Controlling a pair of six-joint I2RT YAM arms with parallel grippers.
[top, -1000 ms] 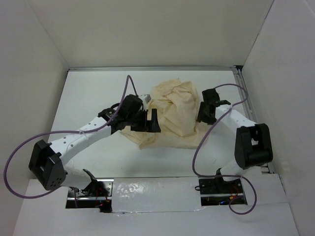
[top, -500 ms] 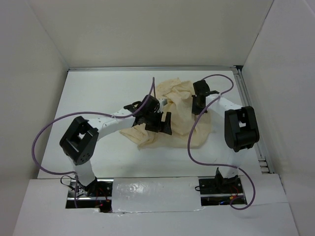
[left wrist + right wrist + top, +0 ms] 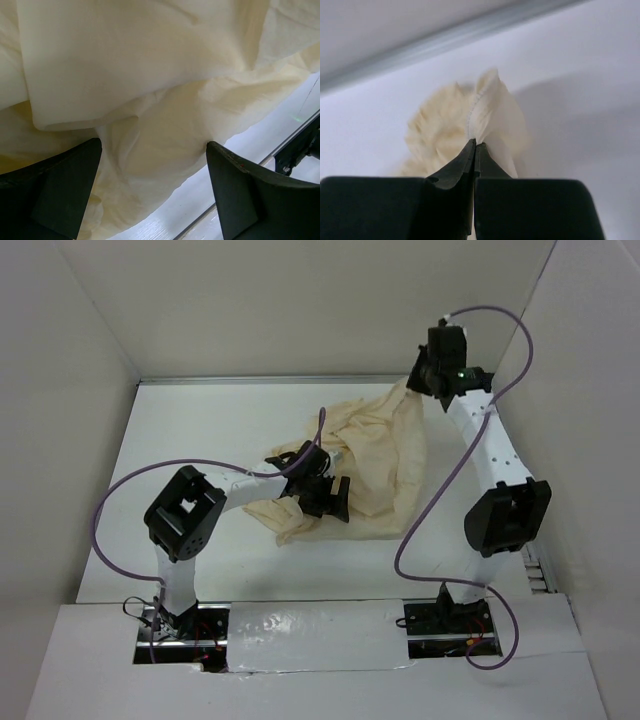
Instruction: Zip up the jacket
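Jacket (image 3: 375, 465): cream, mid-table, newly stretched toward the far right corner. Right gripper (image 3: 474, 144): just pinched closed on its seamed edge, lifting; zipper pull unseen. Left gripper (image 3: 152, 147): jaws wide, empty, above folds.

In the left wrist view the jacket (image 3: 150, 75) ran off the top and left edges. Both fingers (image 3: 240, 195) of the left gripper (image 3: 152, 150) were cut by the bottom edge. At the centre of the right wrist view the cloth was blurred. From above, at upper right, the right gripper's (image 3: 418, 382) tips were too small to tell apart.
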